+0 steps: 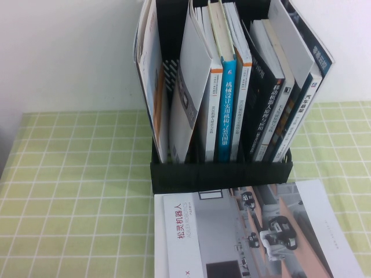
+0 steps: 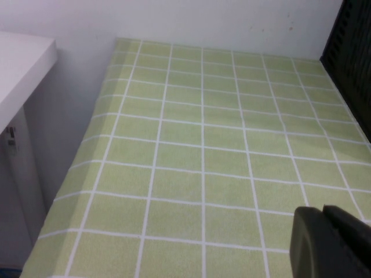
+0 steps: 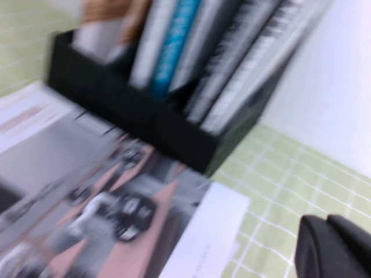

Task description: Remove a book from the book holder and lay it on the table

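The book lies flat on the table, long axis running along the book holder's front, well apart from the left gripper and the right gripper, both with fingers together, holding nothing.

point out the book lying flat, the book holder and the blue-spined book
book [image 1: 255,231], high view, middle of its cover
book holder [image 1: 220,175], high view, low front wall
blue-spined book [image 1: 226,116], high view, its spine

Green-checked table: book holder standing, book flat before it.
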Motion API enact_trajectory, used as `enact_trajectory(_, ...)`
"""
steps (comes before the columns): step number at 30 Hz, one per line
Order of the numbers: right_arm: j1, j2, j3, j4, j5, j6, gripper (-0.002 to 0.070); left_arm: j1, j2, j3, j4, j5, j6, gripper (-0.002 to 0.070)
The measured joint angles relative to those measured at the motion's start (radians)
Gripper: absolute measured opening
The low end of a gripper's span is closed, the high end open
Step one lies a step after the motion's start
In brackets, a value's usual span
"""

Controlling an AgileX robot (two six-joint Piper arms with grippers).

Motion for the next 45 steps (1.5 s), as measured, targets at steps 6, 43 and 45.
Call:
enact_trajectory(6, -0.315, -0.180, 0.186, 0.000, -0.183, 0.237, -0.0002, 0.000, 0.000, 0.000, 0.000, 0.000, 0.000, -0.0003)
enact_trajectory(43, -0.582, -0.208, 0.199, 0.742, 0.072, -0.529, -0.0002, 0.000, 0.000, 0.000, 0.002, 0.002, -0.005, -0.0003)
enact_trajectory(45, -0.582, -0.208, 0.199, 0.744, 0.072, -0.529, -0.0002, 0.000, 0.000, 0.000, 0.002, 0.002, -0.005, -0.0003)
